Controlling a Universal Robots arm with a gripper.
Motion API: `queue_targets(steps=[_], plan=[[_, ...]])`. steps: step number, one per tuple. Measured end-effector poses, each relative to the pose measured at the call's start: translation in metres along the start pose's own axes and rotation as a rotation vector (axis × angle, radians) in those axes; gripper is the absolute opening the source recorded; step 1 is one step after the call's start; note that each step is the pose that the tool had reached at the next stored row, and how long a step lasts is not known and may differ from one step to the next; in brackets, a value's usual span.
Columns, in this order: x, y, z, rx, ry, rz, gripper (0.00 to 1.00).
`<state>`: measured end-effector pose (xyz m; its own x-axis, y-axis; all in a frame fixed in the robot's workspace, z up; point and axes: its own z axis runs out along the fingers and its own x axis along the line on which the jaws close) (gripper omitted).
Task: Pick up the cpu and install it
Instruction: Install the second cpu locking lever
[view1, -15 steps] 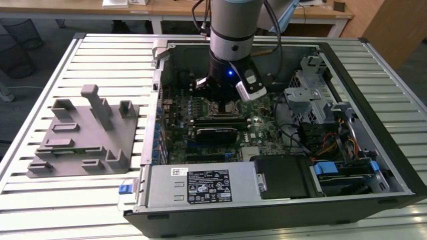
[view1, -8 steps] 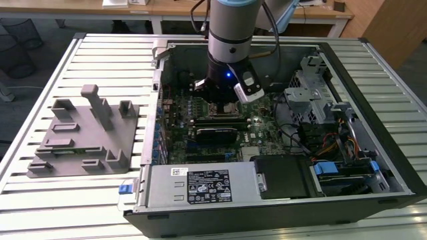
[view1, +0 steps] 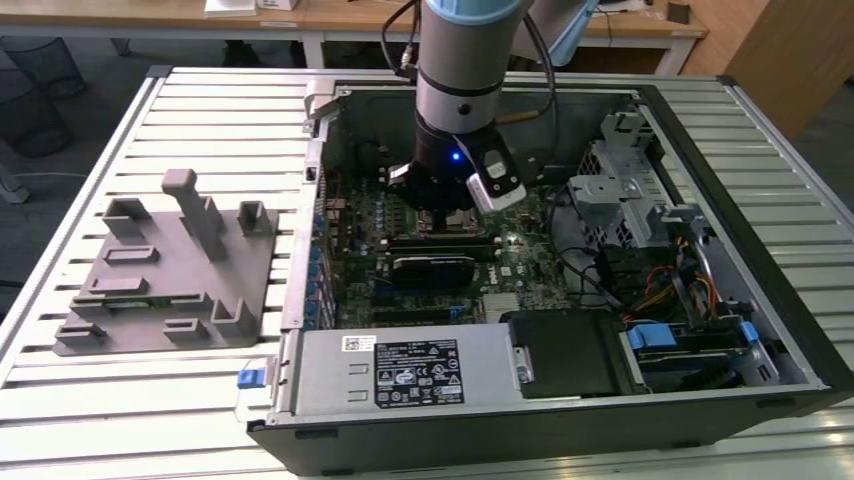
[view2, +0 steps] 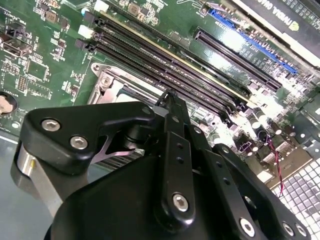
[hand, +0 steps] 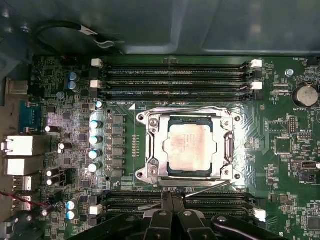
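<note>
Office-like lab: desks (view1: 334, 18), slatted bench (view1: 200, 120)

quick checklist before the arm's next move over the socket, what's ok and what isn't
1. cpu in the socket: ok, its silver top lies inside the metal frame in the first wrist view.
2. cpu square to the frame: ok, its edges run parallel to the frame's.
3. cpu fully seated: cannot tell.
4. Socket lever: cannot tell if latched; a thin wire rod slants out from the frame's corner.
5. Tool clear of the cpu: ok, it sits over the memory slots beside the socket.
6. Tool holding anything: cannot tell.
</note>
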<state>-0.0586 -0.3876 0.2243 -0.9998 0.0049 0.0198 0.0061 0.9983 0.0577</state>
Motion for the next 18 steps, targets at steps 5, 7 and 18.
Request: queue_targets(steps=[5, 7, 18], plan=[[0.0001, 0.0000, 0.0005, -0.0001, 0.0001, 0.000, 0.11], [0.0003, 0.0000, 0.0007, -0.0002, 0.0004, 0.000, 0.11], [0.0010, -0.0003, 0.0059, -0.0016, 0.0027, -0.004, 0.11]])
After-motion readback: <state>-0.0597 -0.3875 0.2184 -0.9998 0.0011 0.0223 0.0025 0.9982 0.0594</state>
